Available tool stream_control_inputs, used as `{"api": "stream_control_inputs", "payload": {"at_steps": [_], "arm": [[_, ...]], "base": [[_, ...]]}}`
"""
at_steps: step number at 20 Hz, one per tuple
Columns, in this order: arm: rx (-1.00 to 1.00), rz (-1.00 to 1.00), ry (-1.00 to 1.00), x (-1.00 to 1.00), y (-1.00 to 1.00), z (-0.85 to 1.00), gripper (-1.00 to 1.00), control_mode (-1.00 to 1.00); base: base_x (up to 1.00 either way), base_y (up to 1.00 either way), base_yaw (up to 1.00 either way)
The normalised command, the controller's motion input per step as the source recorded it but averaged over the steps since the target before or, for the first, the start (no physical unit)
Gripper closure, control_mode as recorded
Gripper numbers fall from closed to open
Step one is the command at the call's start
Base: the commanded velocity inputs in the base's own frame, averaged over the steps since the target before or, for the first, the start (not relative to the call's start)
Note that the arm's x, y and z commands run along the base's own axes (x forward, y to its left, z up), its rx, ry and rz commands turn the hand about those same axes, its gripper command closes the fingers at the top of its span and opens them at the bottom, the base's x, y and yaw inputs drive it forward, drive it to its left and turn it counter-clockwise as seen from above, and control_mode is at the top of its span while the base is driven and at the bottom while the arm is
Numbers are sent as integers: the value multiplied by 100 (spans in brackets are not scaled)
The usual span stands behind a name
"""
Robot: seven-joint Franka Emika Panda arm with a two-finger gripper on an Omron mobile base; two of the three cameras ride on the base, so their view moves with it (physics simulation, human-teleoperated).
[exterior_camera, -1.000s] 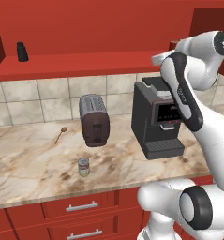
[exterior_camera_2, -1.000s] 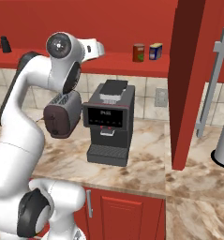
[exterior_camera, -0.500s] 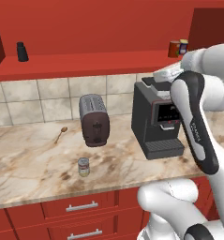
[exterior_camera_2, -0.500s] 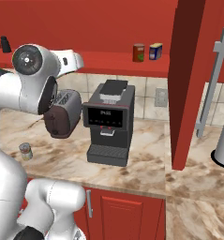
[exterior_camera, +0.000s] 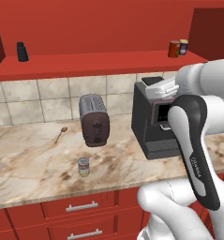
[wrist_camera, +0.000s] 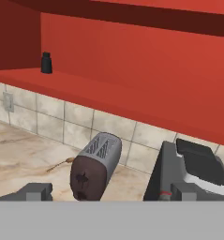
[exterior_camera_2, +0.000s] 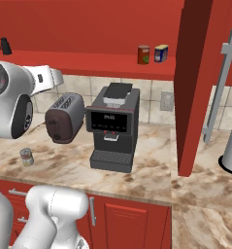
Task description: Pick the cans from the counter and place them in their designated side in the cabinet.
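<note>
Entry: one silvery can [exterior_camera: 84, 167] stood alone on the counter [exterior_camera: 29, 168]; red can [exterior_camera: 174, 48] shelved in the cabinet [exterior_camera: 99, 63].
My gripper [wrist_camera: 106, 192] hung wide and empty, apparently free to fetch it.

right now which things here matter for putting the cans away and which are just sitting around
For the job:
- silvery can on the counter
- dark red can on the cabinet shelf

Lying about:
- blue-and-yellow can
- toaster
- coffee machine
- wooden spoon
- black shaker
</note>
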Motion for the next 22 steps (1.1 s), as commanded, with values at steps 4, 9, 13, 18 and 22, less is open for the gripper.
{"api": "stream_control_inputs", "payload": {"at_steps": [4,9,13,18,22], "arm": [[5,0,7,-38,33,-9,-100,-100],[0,0,13,-40,38,-8,-100,-100],[0,0,19,-39,38,-6,-100,-100],[0,0,14,-38,36,-21,-100,-100],[0,1,22,-12,21,-25,-100,-100]], "base": [[0,0,0],[0,0,0],[0,0,0],[0,0,0],[0,0,0]]}}
